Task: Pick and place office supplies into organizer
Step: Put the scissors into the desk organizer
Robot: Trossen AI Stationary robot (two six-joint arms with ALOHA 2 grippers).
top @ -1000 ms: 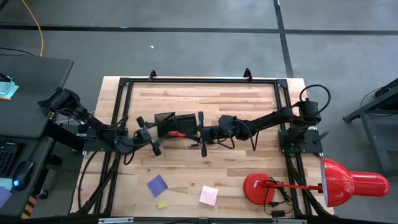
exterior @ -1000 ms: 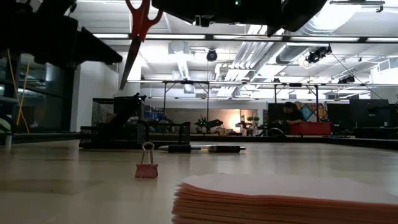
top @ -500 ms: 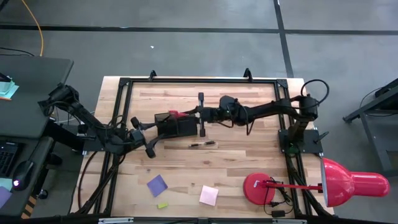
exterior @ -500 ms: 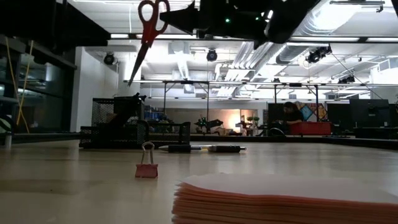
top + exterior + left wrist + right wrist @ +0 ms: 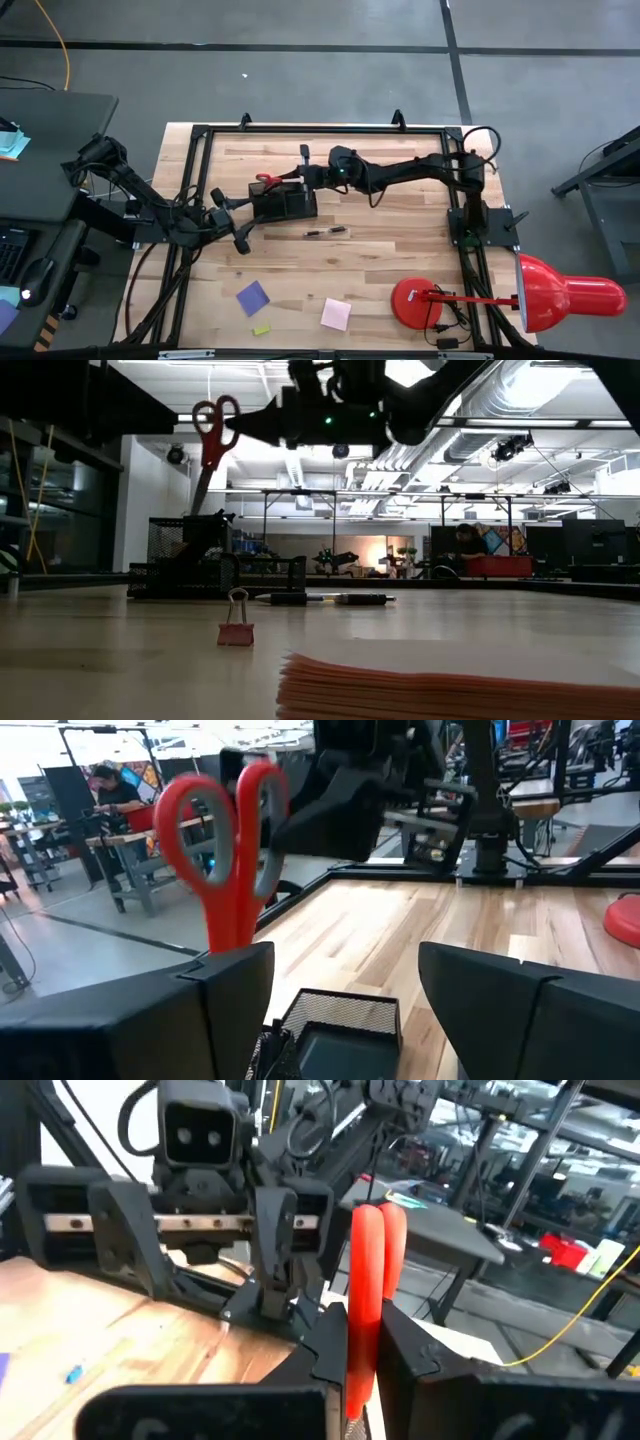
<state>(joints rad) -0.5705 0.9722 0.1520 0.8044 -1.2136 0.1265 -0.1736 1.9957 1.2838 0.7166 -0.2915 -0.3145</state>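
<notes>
Scissors (image 5: pixel 212 445) hang point-down in the right pincer (image 5: pixel 250 426), which is clenched on the red handles; in the low view the blade tips sit down inside the black mesh organizer (image 5: pixel 185 555) at centre left of the frame. In the high view the red handles (image 5: pixel 268 180) show at the organizer's (image 5: pixel 285 203) upper left corner, near the middle of the worktop (image 5: pixel 400 260). The right wrist view confirms the grip, the red handles (image 5: pixel 370 1295) being pinched between the dark fingers.

The left pincer (image 5: pixel 228 218) waits just left of the organizer with its fingers apart and nothing between them; its wrist view looks over the mesh compartment (image 5: pixel 335 1032) toward the hanging scissors (image 5: pixel 225 855).

We judge the step in hand to be lowering the scissors into a compartment. To do this well, we keep the blade tips in one open cell, not against a mesh wall or divider, and keep the scissors near vertical. We descend slowly and release only once the tips are well inside. We keep the left arm clear of the descent path.

Remaining on the worktop: a dark pen (image 5: pixel 327 232) below the organizer, a blue-purple note pad (image 5: pixel 253 297), a pink note pad (image 5: pixel 336 314) and a small yellow piece (image 5: pixel 261 329) toward the lower centre
</notes>
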